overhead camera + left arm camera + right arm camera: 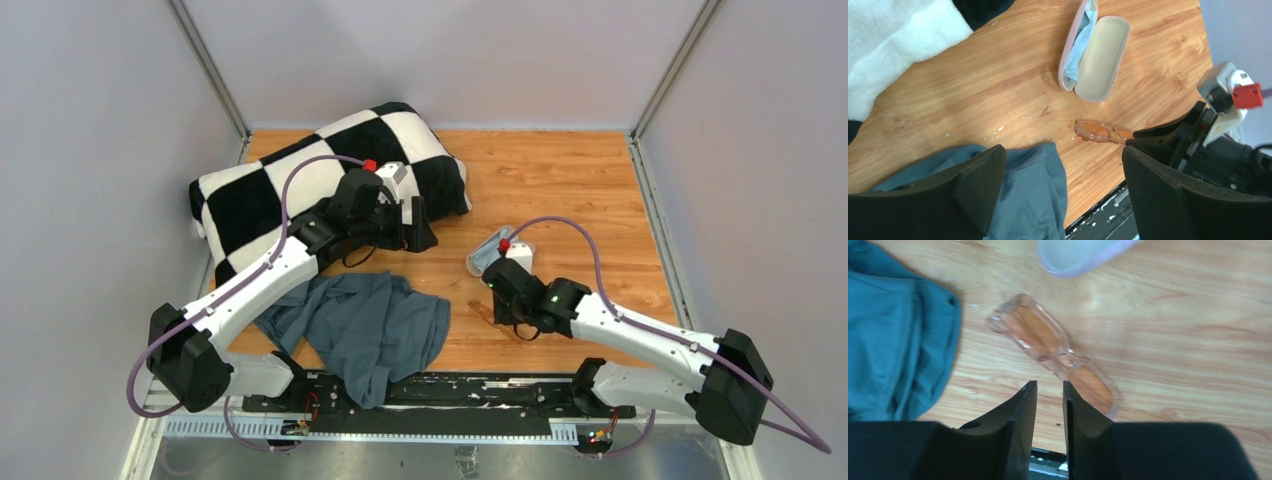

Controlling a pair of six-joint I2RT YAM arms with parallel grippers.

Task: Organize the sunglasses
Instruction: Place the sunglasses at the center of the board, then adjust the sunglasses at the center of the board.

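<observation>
The sunglasses (1053, 347), with orange-amber lenses and a thin clear frame, lie flat on the wooden table, also seen in the left wrist view (1103, 131). My right gripper (1049, 384) hovers just at their near side, its jaws a narrow gap apart with nothing between them. Beyond them the pink case (1100, 57) lies open, a light-blue cloth (1079, 45) in one half. My left gripper (1063, 150) is wide open and empty, up by the blanket (418, 225), looking down at the sunglasses from a distance.
A blue-grey garment (370, 325) is crumpled at the near edge, left of the sunglasses. A black-and-white checkered blanket (300, 180) fills the back left. The black rail (450, 390) runs along the table's front edge.
</observation>
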